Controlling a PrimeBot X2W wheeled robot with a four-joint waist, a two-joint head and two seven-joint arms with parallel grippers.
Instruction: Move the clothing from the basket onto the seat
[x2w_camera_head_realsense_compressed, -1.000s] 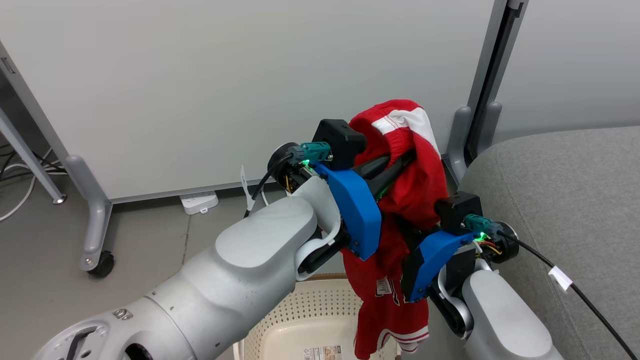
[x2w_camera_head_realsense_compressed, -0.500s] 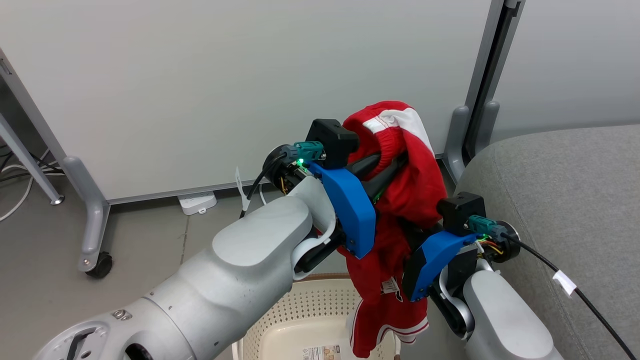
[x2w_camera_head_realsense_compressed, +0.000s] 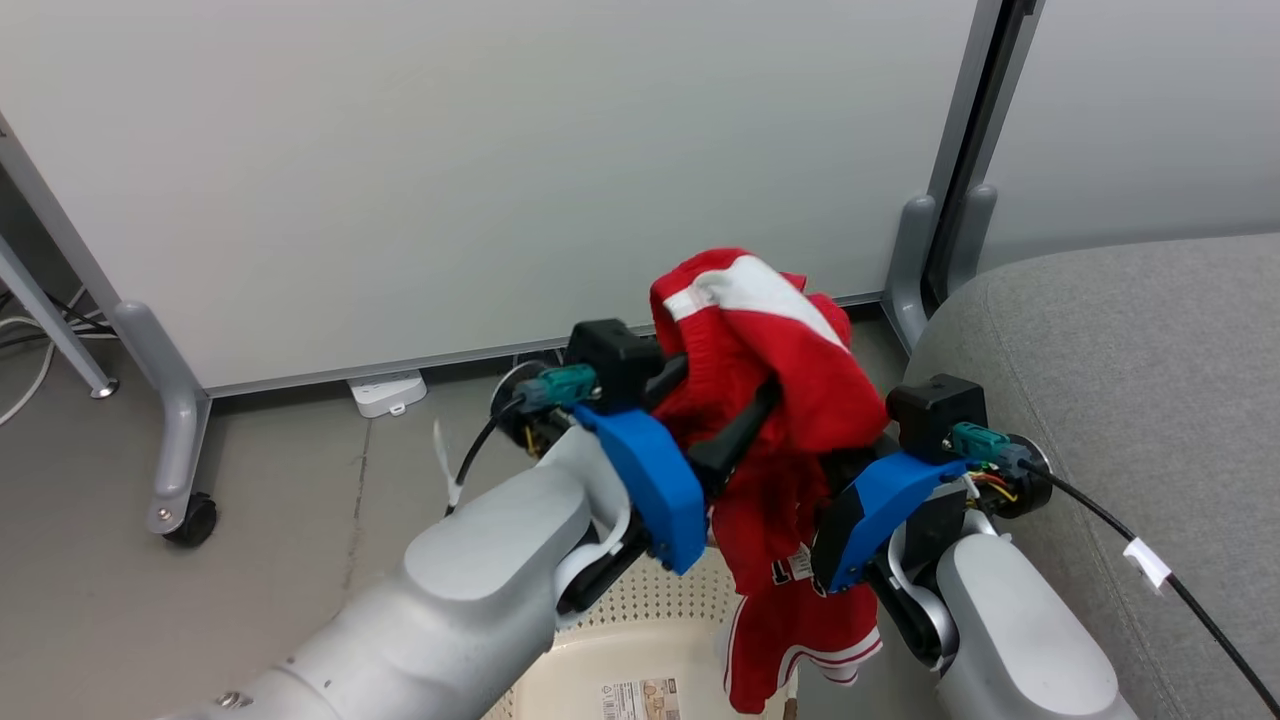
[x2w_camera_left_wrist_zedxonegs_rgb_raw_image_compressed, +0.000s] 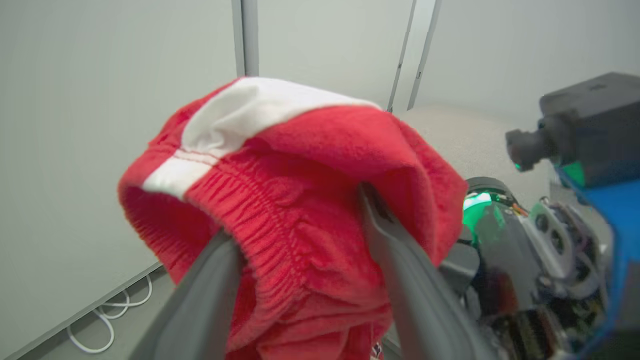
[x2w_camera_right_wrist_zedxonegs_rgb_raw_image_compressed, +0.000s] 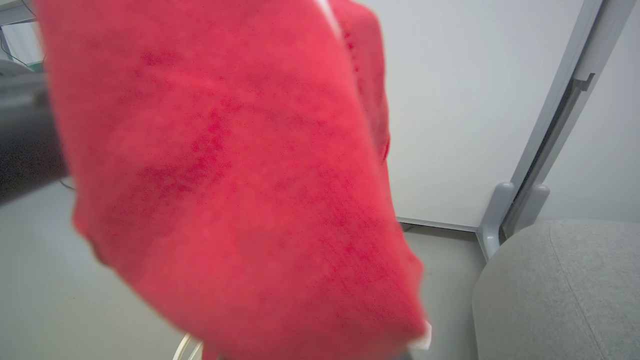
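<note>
1x clothing (x2w_camera_head_realsense_compressed: 780, 400): red sports garment w/ white stripe panels, bunched, hanging in air above basket (x2w_camera_head_realsense_compressed: 660, 605) (hem dangles by its R side).
1x basket: cream perforated plastic, upright on floor, label inside.
1x seat (x2w_camera_head_realsense_compressed: 1150, 380): grey woven upholstery, rounded corner, R of basket.

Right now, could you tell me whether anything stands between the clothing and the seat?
Only the robot's own right arm: it sits between the clothing, held by the right claw, and the seat. I see nothing else in the way.
</note>
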